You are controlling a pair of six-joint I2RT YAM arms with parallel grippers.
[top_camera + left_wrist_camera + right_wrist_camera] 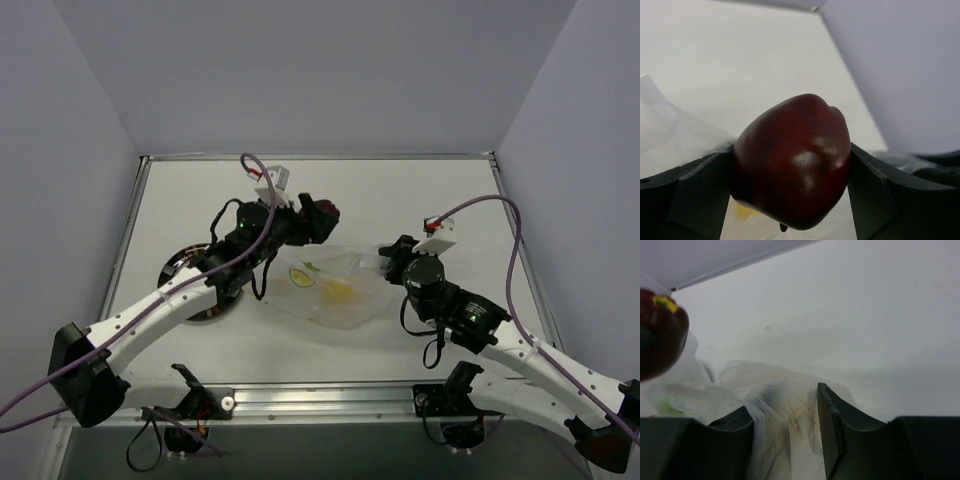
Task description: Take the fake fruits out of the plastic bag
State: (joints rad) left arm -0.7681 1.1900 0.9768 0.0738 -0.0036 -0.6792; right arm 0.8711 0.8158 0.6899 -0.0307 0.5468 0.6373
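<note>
Right claw (785, 410): bag film bunched between its fingers at the bag's right edge; a firm pinch cannot be confirmed from this view.
Plastic bag (335, 300): one, its right end raised off the surface (420, 200), long axis left-right between both claws.
Bag contents: two, green fruit (300, 275) and yellow fruit (338, 290), both left of the right claw.
Left claw (790, 170): pinching the dark red fruit (792, 160), raised beyond the bag's far-left edge, bare of film.
Fruit count: three.

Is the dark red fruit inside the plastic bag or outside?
Outside. The left gripper holds the dark red fruit between its fingers, no film over it; the plastic bag is nearby.
</note>
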